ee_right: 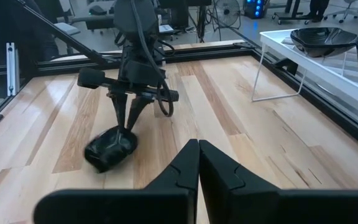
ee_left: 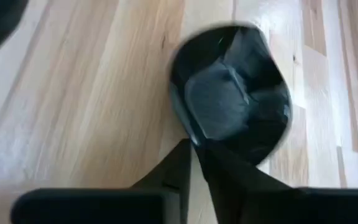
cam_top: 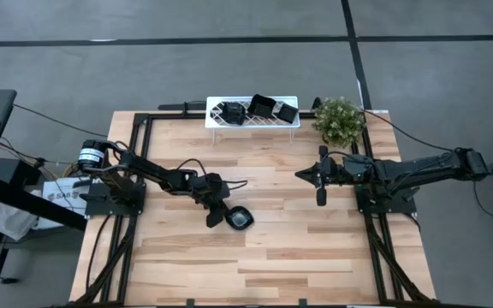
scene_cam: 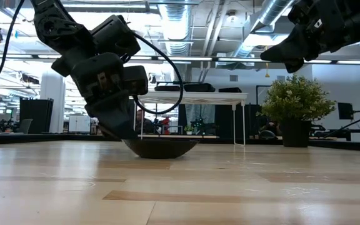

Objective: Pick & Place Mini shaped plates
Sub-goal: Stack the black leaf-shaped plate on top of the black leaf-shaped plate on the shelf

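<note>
One mini shaped plate [cam_top: 240, 219], a small glossy black rounded dish, sits on the wooden table near its middle; it also shows in the low view [scene_cam: 162, 147] and blurred in the right wrist view [ee_right: 109, 149]. My left gripper [cam_top: 228, 214] is at its left edge, shut on it. Three more black plates [cam_top: 261, 106] lie on the white lattice rack [cam_top: 229, 122] at the table's far edge. My right gripper [cam_top: 299, 174] hangs shut above the table's right half, touching nothing; its closed fingers [ee_right: 197, 149] point toward the left arm. My left gripper [ee_left: 192, 146] pinches the plate's rim [ee_left: 189, 132] between its two fingers, on the side facing the left arm. The fingers [ee_right: 127, 121] come from above, slanting down. In the low view the plate's underside [scene_cam: 161, 155] seems to rest on the table.
A potted plant [cam_top: 339, 120] stands at the far right corner beside the rack. A black frame rail [cam_top: 135, 162] runs along the table's edges. Bare wood [cam_top: 298, 257] stretches across the near half. People and furniture show in the room behind the table.
</note>
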Controlling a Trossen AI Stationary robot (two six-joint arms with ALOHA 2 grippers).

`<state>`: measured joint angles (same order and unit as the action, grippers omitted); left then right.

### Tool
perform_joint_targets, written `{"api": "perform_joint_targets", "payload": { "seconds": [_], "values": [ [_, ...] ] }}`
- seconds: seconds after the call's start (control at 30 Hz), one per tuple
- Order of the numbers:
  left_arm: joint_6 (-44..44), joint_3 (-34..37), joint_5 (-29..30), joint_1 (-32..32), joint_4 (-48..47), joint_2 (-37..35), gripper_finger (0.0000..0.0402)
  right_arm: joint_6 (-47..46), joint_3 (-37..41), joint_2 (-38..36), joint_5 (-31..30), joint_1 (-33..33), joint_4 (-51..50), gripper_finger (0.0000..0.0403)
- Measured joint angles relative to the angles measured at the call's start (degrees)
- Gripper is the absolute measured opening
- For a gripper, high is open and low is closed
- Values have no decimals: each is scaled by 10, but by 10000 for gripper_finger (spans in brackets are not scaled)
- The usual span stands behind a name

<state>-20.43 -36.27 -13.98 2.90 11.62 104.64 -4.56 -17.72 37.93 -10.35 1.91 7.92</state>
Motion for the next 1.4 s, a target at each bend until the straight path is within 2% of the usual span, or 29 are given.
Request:
{"api": "perform_joint_targets", "payload": {
  "seconds": [0.2, 0.43, 0.57, 0.63, 0.8, 1.0, 1.1, 1.17, 1.27, 1.4],
  "values": [
    [46, 0, -1, 0, 4, 0, 9, 0, 0, 0, 0, 0, 0, 6],
    [107, -2, 7, 0, 4, -4, 10, 0, 0, 0, 0, 0, -2, 6],
    [157, -12, 43, 0, 4, -33, 8, 0, 0, 0, 0, 0, 0, 6],
    [186, -12, 82, 0, 3, -65, 10, 0, 0, 0, 0, 0, 7, 6],
    [250, -12, 230, 0, -2, -187, 8, 0, 0, 0, 0, 0, 15, 6],
    [431, -12, 289, -13, -16, -369, 11, 0, 0, 0, 0, 0, 13, 6],
    [500, -23, 365, -50, -10, -426, 8, 0, 0, 0, 0, 0, 13, 6],
    [535, -33, 386, -90, -11, -444, 7, 0, 0, 0, 0, -1, 14, 6],
    [572, -55, 367, -164, -20, -441, 8, 0, 0, 0, 0, -1, 15, 6],
    [618, -104, 305, -257, -75, -401, 7, 0, 0, 0, -1, -1, 15, 6]
  ]
}}
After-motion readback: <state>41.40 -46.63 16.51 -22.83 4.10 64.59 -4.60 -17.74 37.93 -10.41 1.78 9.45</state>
